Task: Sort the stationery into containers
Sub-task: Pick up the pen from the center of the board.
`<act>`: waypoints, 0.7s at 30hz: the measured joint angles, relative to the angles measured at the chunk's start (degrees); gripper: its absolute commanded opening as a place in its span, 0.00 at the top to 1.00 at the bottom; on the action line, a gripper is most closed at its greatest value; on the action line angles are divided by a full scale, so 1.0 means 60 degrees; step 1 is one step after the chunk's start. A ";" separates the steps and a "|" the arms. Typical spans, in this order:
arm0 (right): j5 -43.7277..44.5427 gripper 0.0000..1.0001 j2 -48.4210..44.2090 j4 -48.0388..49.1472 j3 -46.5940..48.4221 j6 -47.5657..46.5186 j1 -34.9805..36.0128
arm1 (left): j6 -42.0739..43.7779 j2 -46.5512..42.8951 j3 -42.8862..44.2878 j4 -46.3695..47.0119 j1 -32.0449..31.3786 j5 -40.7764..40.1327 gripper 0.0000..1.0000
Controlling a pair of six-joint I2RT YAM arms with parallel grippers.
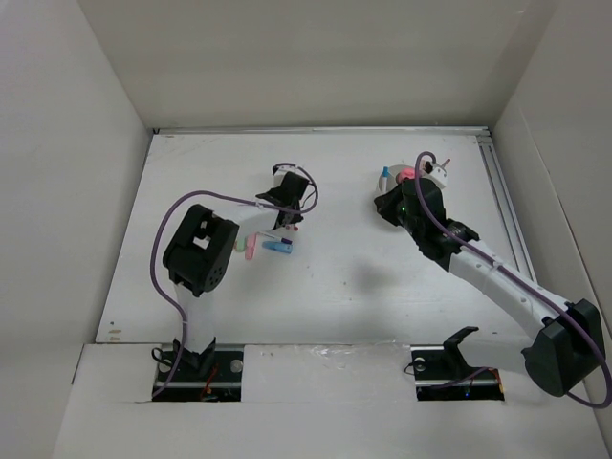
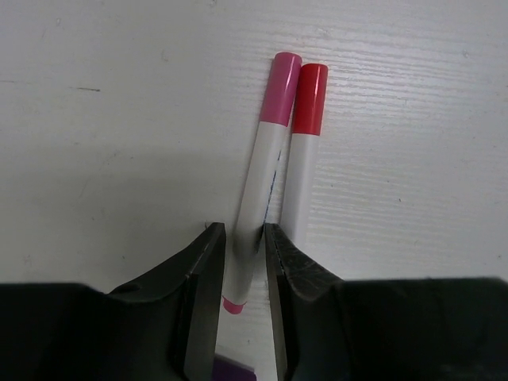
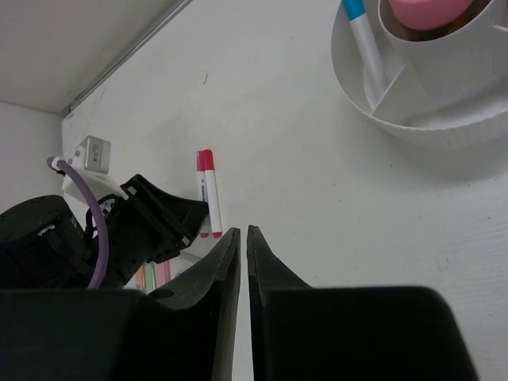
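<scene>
Two white markers lie side by side on the table, one with a pink cap point(image 2: 279, 87) and one with a red cap point(image 2: 309, 99). My left gripper point(image 2: 242, 234) is slightly open astride the lower end of the pink-capped marker, which still rests on the table and leans slightly against the red-capped one. Both markers also show in the right wrist view point(image 3: 208, 190). The round white tub point(image 3: 429, 131) holds a blue-capped marker point(image 3: 361, 32) in an outer compartment and a pink item point(image 3: 432, 12) in its centre cup. My right gripper point(image 3: 242, 232) is shut and empty, beside the tub point(image 1: 427, 175).
Short pastel pieces, pink point(image 1: 249, 248), green point(image 1: 264, 237) and blue point(image 1: 278, 247), lie just near of my left gripper point(image 1: 289, 215). White walls enclose the table on three sides, with a rail point(image 1: 507, 210) along the right edge.
</scene>
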 measured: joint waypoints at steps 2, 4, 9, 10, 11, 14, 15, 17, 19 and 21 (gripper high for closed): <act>-0.0004 0.84 0.0000 -0.0004 0.0000 0.0000 0.0000 | 0.0000 0.0058 0.0069 -0.0018 0.0000 -0.0044 0.75; -0.0004 0.81 0.0000 0.0000 0.0000 0.0000 0.0000 | 0.0000 0.0087 0.0102 -0.0015 0.0000 -0.0080 0.84; -0.0047 0.70 0.0084 0.0004 0.0000 0.0007 0.0000 | 0.0029 0.0087 0.0106 -0.0004 0.0000 -0.0193 0.98; -0.0087 0.68 0.0124 0.0004 0.0000 0.0004 0.0000 | 0.0029 0.0076 0.0095 0.0007 0.0000 -0.0226 0.99; -0.0142 0.63 0.0149 0.0004 0.0000 0.0004 0.0000 | 0.0025 0.0047 0.0058 0.0025 0.0000 -0.0259 0.99; -0.0339 0.59 0.0270 0.0062 0.0000 -0.0007 -0.0004 | -0.0022 -0.0299 -0.0240 0.0029 0.0000 -0.0310 1.00; -0.0481 0.59 0.0324 0.0095 0.0004 -0.0011 -0.0004 | -0.0040 -0.0517 -0.0401 0.0029 0.0000 -0.0310 1.00; -0.0801 0.58 0.0499 0.0197 0.0004 -0.0033 -0.0004 | -0.0055 -0.1089 -0.0732 0.0055 0.0000 -0.0299 1.00; -0.1107 0.53 0.0681 0.0288 0.0007 -0.0029 -0.0018 | -0.0069 -0.1712 -0.0911 0.0047 0.0000 -0.0240 1.00; -0.1410 0.47 0.0769 0.0302 0.0007 -0.0044 -0.0018 | -0.0066 -0.2342 -0.1024 0.0262 0.0004 0.0149 1.00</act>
